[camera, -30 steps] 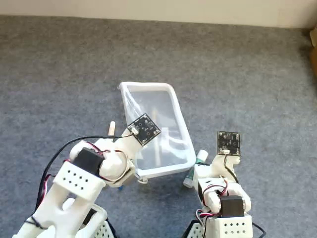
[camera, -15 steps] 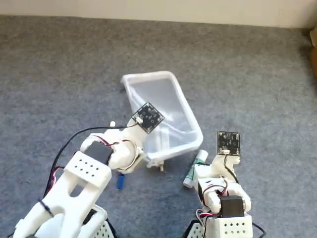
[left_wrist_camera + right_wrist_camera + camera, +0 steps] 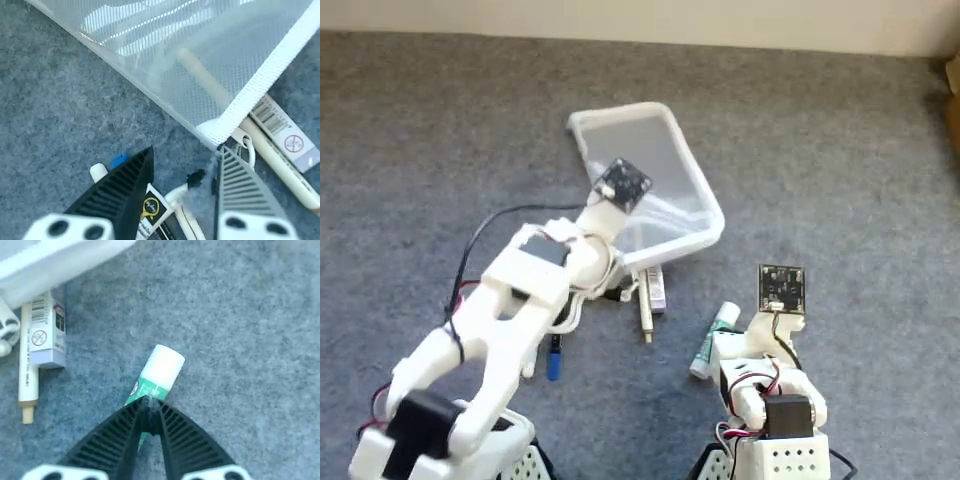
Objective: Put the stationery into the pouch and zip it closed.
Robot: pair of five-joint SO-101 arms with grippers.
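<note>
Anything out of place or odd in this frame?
Yes. The pouch lies skewed on the carpet, and most of the stationery sits outside it: a cream pen and a labelled box by its near corner, a glue stick at the right pincer, and a blue pen beside the left arm.

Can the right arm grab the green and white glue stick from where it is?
Probably yes. The right gripper sits right over the glue stick, with nothing between them. It is shut, so it would need to open first.
</note>
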